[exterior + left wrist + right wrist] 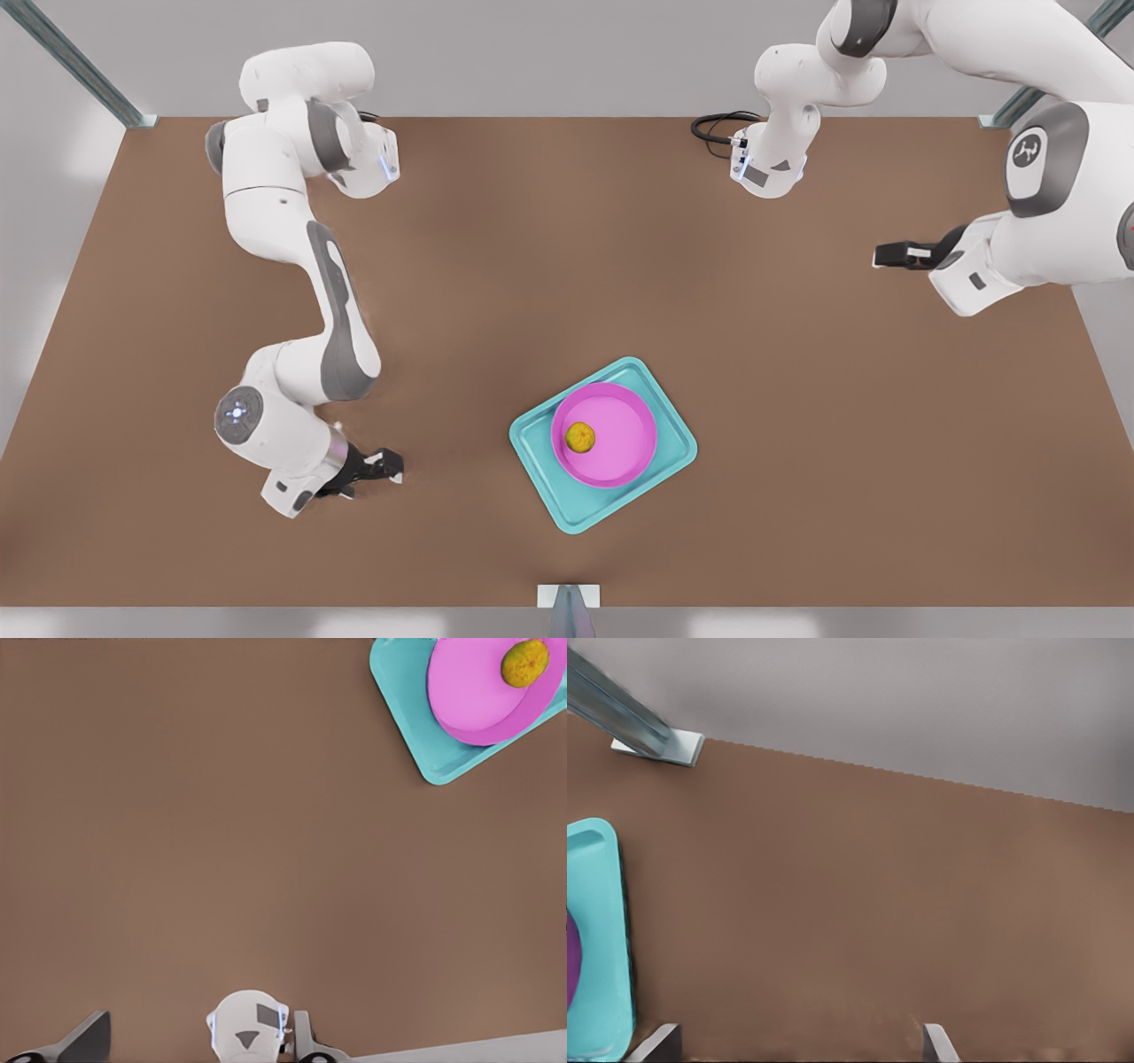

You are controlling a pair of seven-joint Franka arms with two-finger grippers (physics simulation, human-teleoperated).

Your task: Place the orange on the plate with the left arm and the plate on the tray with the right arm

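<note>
- the orange (580,437) is seen resting inside the plate (625,439), off-centre, toward the front view's left
- the plate is found seated in the tray (578,518); its edge seems to sit against the tray's rim on the front view's left, though this cannot be settled from here
- the left gripper (881,255) is held high at the front view's right, well apart from the tray, nothing gripped; in the left wrist view its fingers (84,1038) are spread wide
- the right gripper (390,465) is parked low over the table (797,399) at the front view's left, near the tray but not touching it
- in the right wrist view its fingers (660,1041) are seen wide apart and empty, the tray's edge (602,930) just beside them
</note>
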